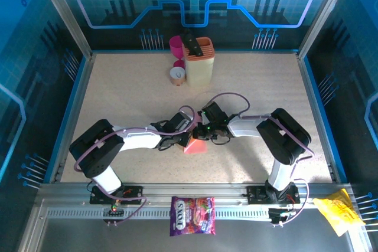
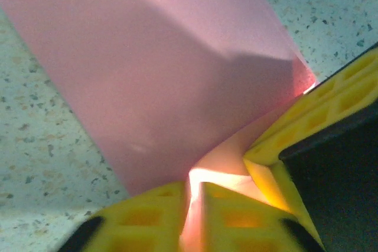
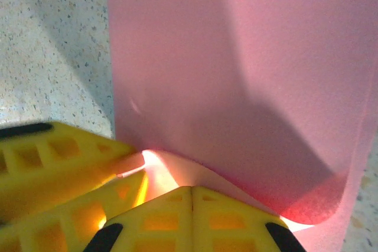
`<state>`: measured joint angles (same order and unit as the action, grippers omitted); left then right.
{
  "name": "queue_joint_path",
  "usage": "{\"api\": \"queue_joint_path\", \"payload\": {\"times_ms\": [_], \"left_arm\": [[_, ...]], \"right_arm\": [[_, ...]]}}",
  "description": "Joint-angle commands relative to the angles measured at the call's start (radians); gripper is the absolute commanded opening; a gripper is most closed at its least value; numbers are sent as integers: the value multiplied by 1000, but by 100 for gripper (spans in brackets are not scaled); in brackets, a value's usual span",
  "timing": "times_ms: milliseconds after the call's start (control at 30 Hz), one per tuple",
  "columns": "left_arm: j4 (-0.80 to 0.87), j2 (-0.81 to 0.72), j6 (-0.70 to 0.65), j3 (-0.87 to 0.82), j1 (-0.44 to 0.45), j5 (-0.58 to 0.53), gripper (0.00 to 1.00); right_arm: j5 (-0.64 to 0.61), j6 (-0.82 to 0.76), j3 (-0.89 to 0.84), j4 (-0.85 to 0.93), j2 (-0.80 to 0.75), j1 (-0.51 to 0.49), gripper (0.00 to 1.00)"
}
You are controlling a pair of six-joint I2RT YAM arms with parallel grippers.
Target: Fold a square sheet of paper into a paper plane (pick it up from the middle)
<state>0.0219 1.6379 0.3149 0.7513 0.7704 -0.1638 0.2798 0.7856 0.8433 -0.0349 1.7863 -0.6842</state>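
Left wrist: left fingers [image 2: 147, 219] narrowly parted around the square sheet of paper [image 2: 171, 69], right fingers [image 2: 313, 116] pinching it

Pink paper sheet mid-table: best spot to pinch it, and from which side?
Take the pink paper sheet at its raised curl beside the right end effector, coming in from above, tilted off straight down. There the paper bows up off the surface, so both faces are reachable; farther out it looks flat and hard to get under.

Salmon-pink sheet [image 1: 195, 147], bent upward, mid-table
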Motion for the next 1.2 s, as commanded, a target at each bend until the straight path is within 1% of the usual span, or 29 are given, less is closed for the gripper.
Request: {"api": "queue_joint_path", "payload": {"times_ms": [0,33,67,133,167,200,233,267,300,333,367,533,867,1000,1167], "left_arm": [[20,-82,69,-16,-27,38,39],[16,-103,78,-21,-26,47,46],[23,-120,87,-23,-27,57,50],[21,-151,101,-36,-26,88,51],[11,-165,109,-49,-26,108,48],[-1,-177,118,-60,-26,126,42],[-16,-188,125,-77,-23,148,33],[-33,-198,135,-94,-21,168,21],[-55,-205,142,-110,-17,186,11],[-76,-212,148,-125,-8,202,4],[-85,-215,149,-135,0,207,0],[-120,-181,161,-146,35,211,0],[-143,-66,142,-120,42,190,0],[-153,-63,157,-156,42,180,0],[-160,-96,186,-223,45,168,0]], "right_arm": [[-21,6,-34,35,51,-1,0],[-21,7,-36,34,53,-2,0],[-19,7,-39,31,54,-2,0],[-21,9,-42,27,53,-2,0],[-21,9,-45,25,55,-2,0],[-21,10,-46,23,56,-2,0],[-19,10,-46,21,58,-2,0],[-19,11,-47,18,59,-2,0],[-18,13,-49,18,62,-2,0],[-18,14,-47,15,65,-2,0],[-16,13,-46,13,67,-2,0],[-14,17,-47,9,77,-1,0],[-13,15,-38,12,82,-2,0],[-13,15,-40,14,81,1,0],[-10,13,-43,12,82,6,0]]}}
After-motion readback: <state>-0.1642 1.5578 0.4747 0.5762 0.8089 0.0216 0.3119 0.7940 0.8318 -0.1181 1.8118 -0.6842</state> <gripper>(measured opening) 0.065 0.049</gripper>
